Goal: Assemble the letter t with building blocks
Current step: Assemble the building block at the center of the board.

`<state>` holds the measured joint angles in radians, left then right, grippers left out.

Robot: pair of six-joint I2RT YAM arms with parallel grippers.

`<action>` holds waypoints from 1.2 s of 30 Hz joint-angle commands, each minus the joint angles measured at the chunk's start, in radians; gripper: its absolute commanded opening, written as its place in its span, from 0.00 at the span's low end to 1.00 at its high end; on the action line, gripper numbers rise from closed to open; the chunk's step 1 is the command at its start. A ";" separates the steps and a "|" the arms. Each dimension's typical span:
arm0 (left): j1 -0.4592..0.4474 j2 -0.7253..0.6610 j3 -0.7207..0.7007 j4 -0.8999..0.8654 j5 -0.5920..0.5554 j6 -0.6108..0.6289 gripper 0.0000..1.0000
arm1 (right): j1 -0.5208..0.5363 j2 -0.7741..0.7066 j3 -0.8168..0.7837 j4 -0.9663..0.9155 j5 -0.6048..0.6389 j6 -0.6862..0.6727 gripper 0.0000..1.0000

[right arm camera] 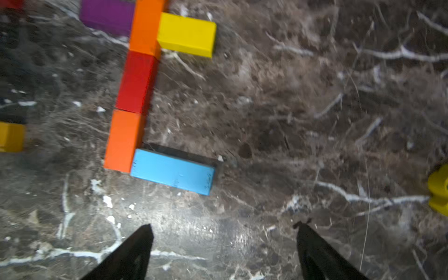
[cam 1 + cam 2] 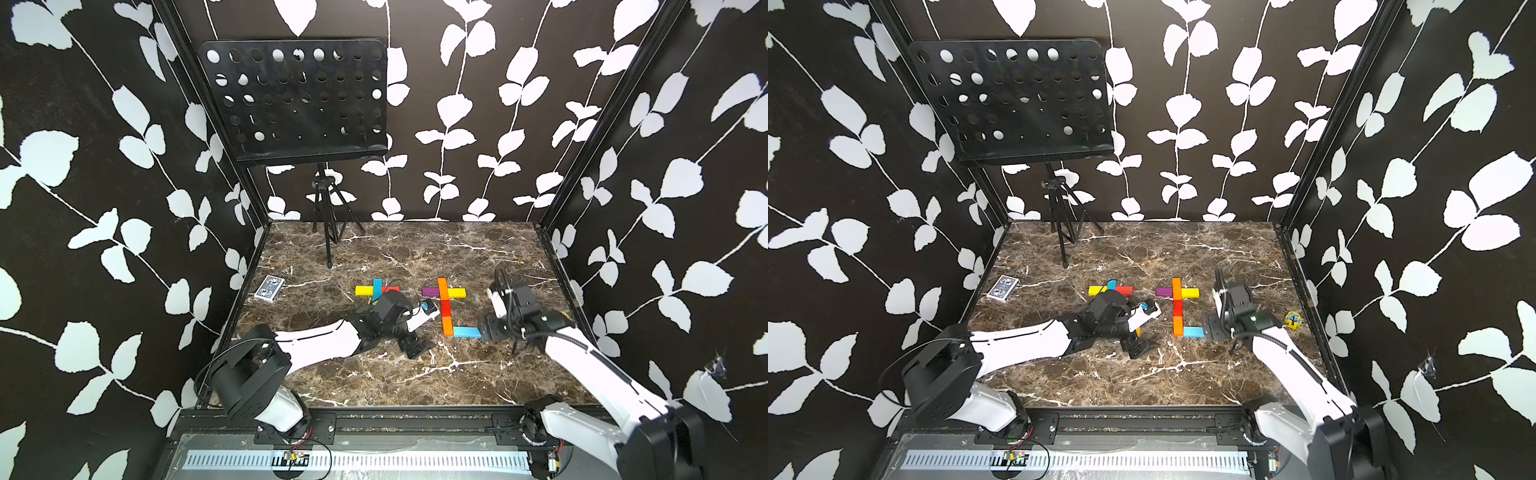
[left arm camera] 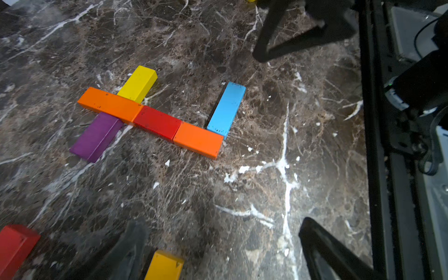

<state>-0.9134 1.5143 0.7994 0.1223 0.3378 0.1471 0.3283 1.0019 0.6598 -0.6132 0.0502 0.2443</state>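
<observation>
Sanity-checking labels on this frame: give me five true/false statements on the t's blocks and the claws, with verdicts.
1. The cyan block touches the near orange block. True.
2. The right claw grips the cyan block. False: it is open and empty, apart from the block.
3. The red block lies between the near orange block and the far orange block. True.
4. The purple block and the yellow block lie on the same side of the far orange block. False: opposite sides.
5. The left claw is shut. False: open, holding nothing.
</observation>
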 commanded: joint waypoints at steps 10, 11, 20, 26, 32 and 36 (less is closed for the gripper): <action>-0.017 0.075 0.061 0.050 0.039 -0.103 0.99 | -0.023 0.229 0.055 -0.027 0.120 0.250 0.71; -0.021 0.075 0.063 0.047 0.030 -0.103 0.99 | -0.031 0.250 0.041 0.009 0.097 0.250 0.68; -0.025 0.044 0.036 0.010 -0.007 -0.084 0.99 | -0.057 0.325 0.015 0.105 0.044 0.230 0.50; -0.025 0.063 0.028 0.026 -0.002 -0.092 0.99 | -0.065 0.377 0.021 0.157 0.034 0.224 0.45; -0.025 0.066 0.041 0.015 -0.002 -0.090 0.99 | -0.072 0.454 0.056 0.191 -0.003 0.207 0.43; -0.025 0.066 0.036 0.016 -0.003 -0.090 0.99 | -0.076 0.466 0.054 0.206 -0.010 0.204 0.43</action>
<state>-0.9352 1.5929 0.8360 0.1478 0.3351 0.0528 0.2584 1.4609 0.7025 -0.4221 0.0525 0.4564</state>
